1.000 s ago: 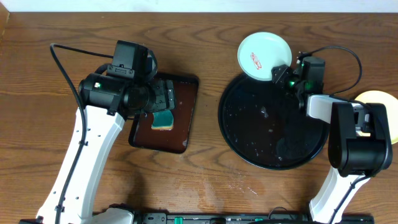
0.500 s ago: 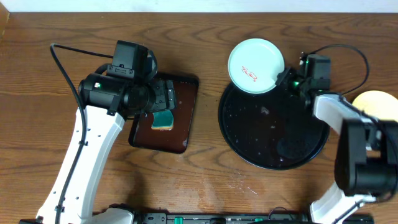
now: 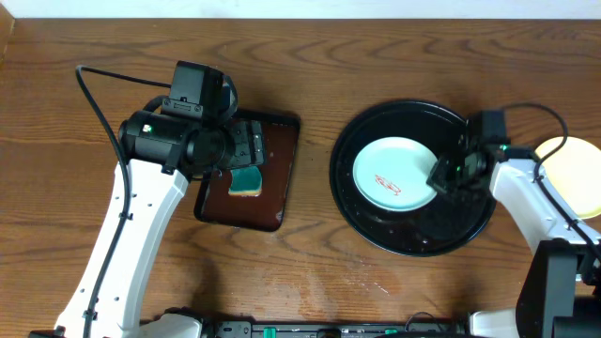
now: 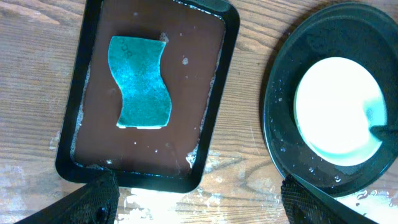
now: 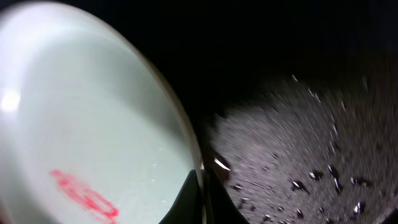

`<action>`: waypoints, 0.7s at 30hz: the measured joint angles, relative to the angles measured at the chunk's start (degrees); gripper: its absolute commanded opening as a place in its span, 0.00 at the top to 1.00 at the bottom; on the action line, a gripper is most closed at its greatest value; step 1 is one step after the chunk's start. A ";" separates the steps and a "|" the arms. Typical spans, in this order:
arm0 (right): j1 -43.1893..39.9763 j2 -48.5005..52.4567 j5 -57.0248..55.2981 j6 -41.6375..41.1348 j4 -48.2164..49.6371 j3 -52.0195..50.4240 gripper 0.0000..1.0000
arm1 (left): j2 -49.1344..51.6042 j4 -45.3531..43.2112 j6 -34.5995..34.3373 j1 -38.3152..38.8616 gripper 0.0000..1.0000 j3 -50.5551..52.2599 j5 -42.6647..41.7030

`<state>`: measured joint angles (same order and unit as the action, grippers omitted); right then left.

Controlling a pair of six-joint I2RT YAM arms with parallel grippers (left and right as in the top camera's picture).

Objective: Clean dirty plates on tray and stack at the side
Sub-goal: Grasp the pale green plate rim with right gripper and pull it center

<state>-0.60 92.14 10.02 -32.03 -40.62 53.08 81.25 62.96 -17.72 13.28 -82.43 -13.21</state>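
A pale mint-white plate (image 3: 392, 175) with a red smear is over the middle of the round black tray (image 3: 357, 207). My right gripper (image 3: 441, 176) is shut on the plate's right rim; the right wrist view shows the fingers (image 5: 200, 193) pinching the rim of the plate (image 5: 81, 130) above the wet tray (image 5: 311, 143). A pale yellow plate (image 3: 575, 167) lies on the table right of the tray, partly hidden by my right arm. My left gripper (image 4: 193, 199) is open and empty, above the brown tray's near edge. The plate (image 4: 339, 111) and black tray (image 4: 280, 143) also show in the left wrist view.
A rectangular dark brown tray (image 3: 282, 188) with liquid holds a teal sponge (image 3: 246, 180), also seen as the sponge (image 4: 142, 82) in the left wrist view. The wood in front of it is wet and streaked.
My right gripper has carried the mint-white plate from the tray's far rim down toward its middle. The left arm has not moved.
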 measured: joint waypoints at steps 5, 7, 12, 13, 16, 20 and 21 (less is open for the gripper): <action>0.00 0.07 3.54 -5.62 4.42 -6.62 0.60 | 0.02 0.00 0.00 0.00 0.16 0.00 0.02; -0.02 -0.04 5.55 -6.40 4.83 -7.17 0.60 | 0.00 0.02 -0.02 0.00 0.16 0.00 0.02; 0.00 -1.70 7.82 -4.33 5.97 -7.17 0.67 | 0.02 0.00 0.00 0.00 0.16 0.00 0.02; 0.00 -2.93 7.96 -2.91 6.51 -7.10 0.70 | 0.00 0.00 0.00 0.00 0.16 0.00 0.02; 0.00 -8.13 8.26 6.16 9.07 -6.58 0.72 | 0.00 0.00 -0.02 0.00 0.16 0.00 0.02; 0.04 -14.49 8.24 21.66 14.05 -5.01 0.70 | 0.00 0.00 0.00 0.00 0.16 0.00 0.02; 0.04 -15.47 8.02 25.55 15.52 -4.70 0.70 | 0.00 0.00 0.00 0.00 0.16 0.00 0.02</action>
<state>-0.56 76.66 18.04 -6.48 -25.10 48.38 81.25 62.96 -17.72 13.28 -82.43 -13.19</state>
